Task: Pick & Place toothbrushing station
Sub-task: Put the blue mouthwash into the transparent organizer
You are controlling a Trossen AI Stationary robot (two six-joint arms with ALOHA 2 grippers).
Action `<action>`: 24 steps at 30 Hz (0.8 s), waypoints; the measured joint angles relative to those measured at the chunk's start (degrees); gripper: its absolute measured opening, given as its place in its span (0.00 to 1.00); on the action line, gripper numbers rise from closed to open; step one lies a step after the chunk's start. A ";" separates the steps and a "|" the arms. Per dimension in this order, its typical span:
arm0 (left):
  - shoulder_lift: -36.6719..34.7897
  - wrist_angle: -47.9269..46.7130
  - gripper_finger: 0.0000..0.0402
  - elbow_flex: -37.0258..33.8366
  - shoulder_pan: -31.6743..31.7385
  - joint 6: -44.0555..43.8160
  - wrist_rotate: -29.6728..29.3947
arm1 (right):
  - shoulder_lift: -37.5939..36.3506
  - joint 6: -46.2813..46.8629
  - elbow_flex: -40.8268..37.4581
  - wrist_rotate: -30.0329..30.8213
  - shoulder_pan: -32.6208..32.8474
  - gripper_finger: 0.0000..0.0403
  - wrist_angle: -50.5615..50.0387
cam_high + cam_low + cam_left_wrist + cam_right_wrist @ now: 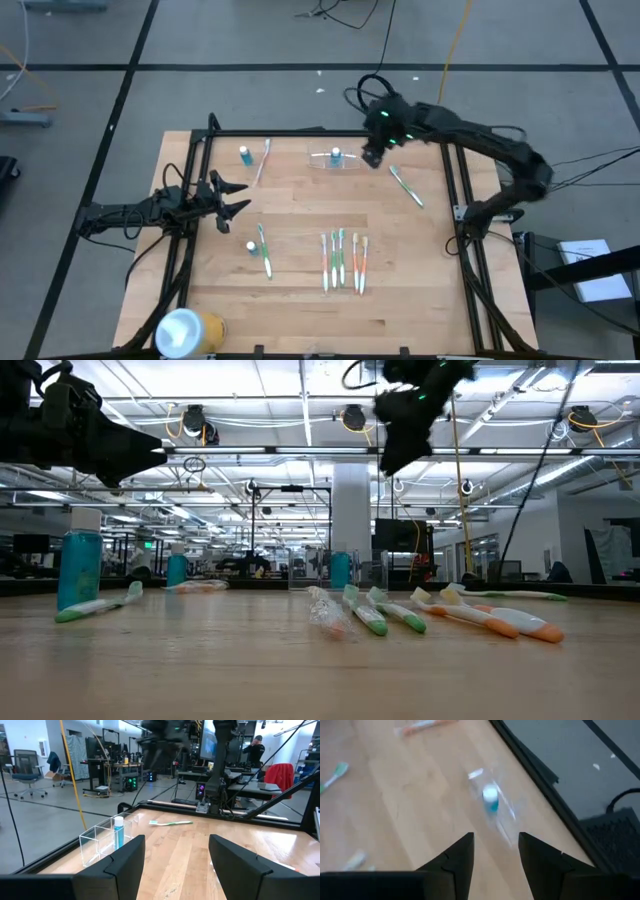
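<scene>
The toothbrushing station (pixel 335 161) is a clear oblong holder that stands on its base near the table's far edge, with a small blue tube upright inside it. It also shows in the left wrist view (pixel 102 840), the right wrist view (pixel 496 812) and the low view (pixel 318 568). My right gripper (pixel 372 156) is open and empty, in the air just right of the holder; its fingers show in its own wrist view (pixel 495 852). My left gripper (pixel 243 197) is open and empty above the table's left part.
Several toothbrushes (pixel 342 262) lie side by side at the table's middle front. Single brushes lie at the left (pixel 264 250), far left (pixel 262 160) and right (pixel 405 185). A blue tube (pixel 244 154) stands at the far left. A yellow cylinder (pixel 190 328) stands at the near left corner.
</scene>
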 joint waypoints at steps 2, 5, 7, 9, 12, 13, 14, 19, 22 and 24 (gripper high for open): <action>0.02 0.00 0.57 -0.01 -0.02 0.00 0.00 | -6.39 0.84 -6.19 0.08 0.94 0.36 2.72; 0.01 0.00 0.57 0.00 0.00 0.00 0.00 | -16.92 1.57 -17.71 0.02 2.68 0.36 10.35; 0.00 0.00 0.57 -0.02 0.00 0.00 0.00 | -23.82 1.37 -25.59 0.02 3.89 0.36 16.83; 0.00 0.00 0.57 0.00 0.00 0.00 0.00 | -30.10 1.10 -33.09 -0.04 5.28 0.36 24.39; 0.00 0.00 0.57 0.00 0.00 0.00 0.00 | -38.54 0.62 -42.88 -0.30 7.16 0.36 35.99; 0.00 -0.01 0.57 0.00 -0.01 0.00 0.00 | -40.93 0.13 -45.68 -0.35 7.78 0.36 39.31; 0.00 0.01 0.57 0.00 -0.01 -0.01 0.00 | -43.23 -0.44 -48.49 -0.36 8.41 0.36 42.55; 0.00 2.45 0.57 0.00 0.00 -1.30 0.04 | -52.16 -2.24 -59.61 -3.10 10.62 0.36 48.90; 0.00 3.41 0.57 -0.02 -0.01 -4.98 0.04 | -56.05 -0.41 -63.25 -3.32 11.11 0.36 49.18; 0.00 3.41 0.57 0.00 0.00 -6.91 0.02 | -58.51 0.06 -65.09 -3.07 11.12 0.36 48.97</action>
